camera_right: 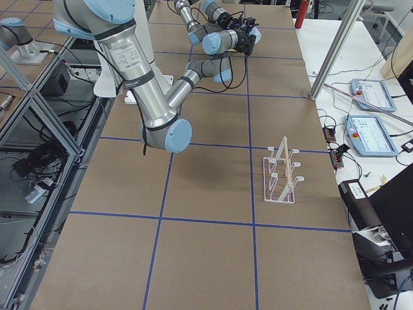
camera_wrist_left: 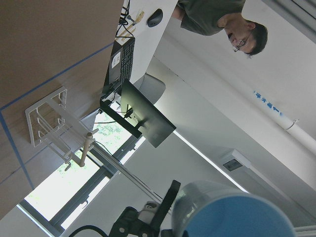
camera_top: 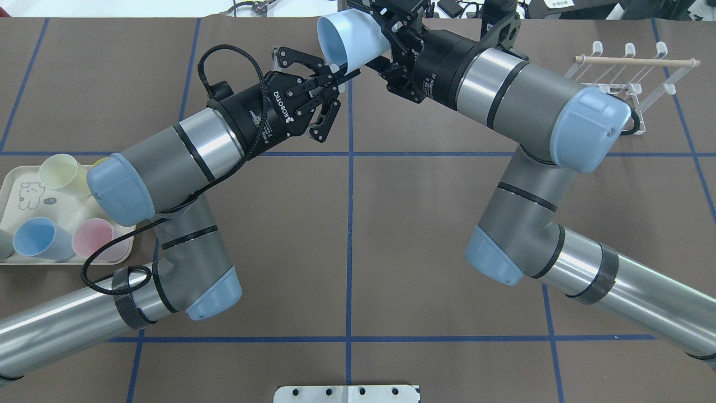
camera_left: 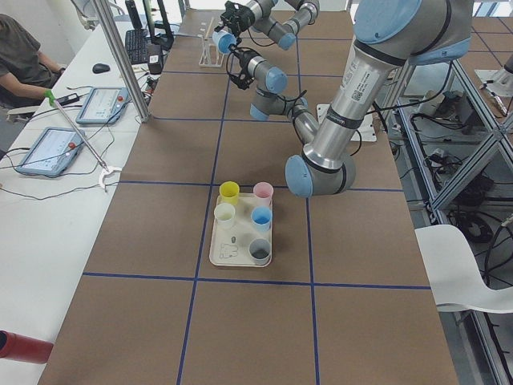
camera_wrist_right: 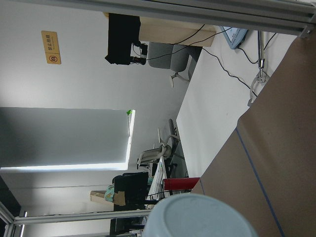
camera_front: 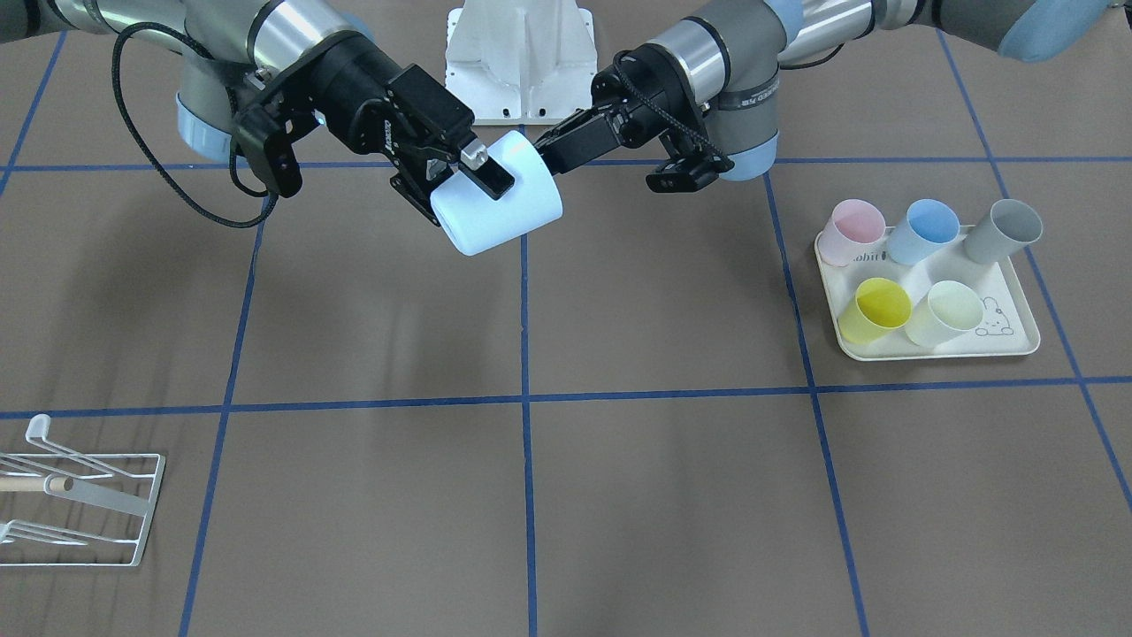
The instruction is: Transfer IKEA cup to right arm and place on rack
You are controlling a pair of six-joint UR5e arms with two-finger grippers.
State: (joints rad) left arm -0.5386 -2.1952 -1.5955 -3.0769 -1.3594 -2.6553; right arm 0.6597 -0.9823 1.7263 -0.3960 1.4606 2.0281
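The IKEA cup (camera_front: 517,212), pale blue, hangs on its side above the table's middle near the robot's base. It also shows from above (camera_top: 344,33). My right gripper (camera_front: 469,199) spans the cup's body from the base end, a finger at each side, not yet shut on it. The right arm (camera_top: 526,89) reaches in from the rack's side. My left gripper (camera_front: 538,143) points its narrow, closed fingers at the cup's mouth and pinches the rim. The right wrist view shows the cup's base (camera_wrist_right: 197,217), the left wrist view its open mouth (camera_wrist_left: 232,212). The white wire rack (camera_front: 88,504) stands far off on the right arm's side.
A cream tray (camera_front: 1017,341) on the left arm's side holds several coloured cups. The white robot base (camera_front: 520,62) sits just behind the grippers. A person (camera_left: 16,48) sits at a side desk beyond the table's far edge.
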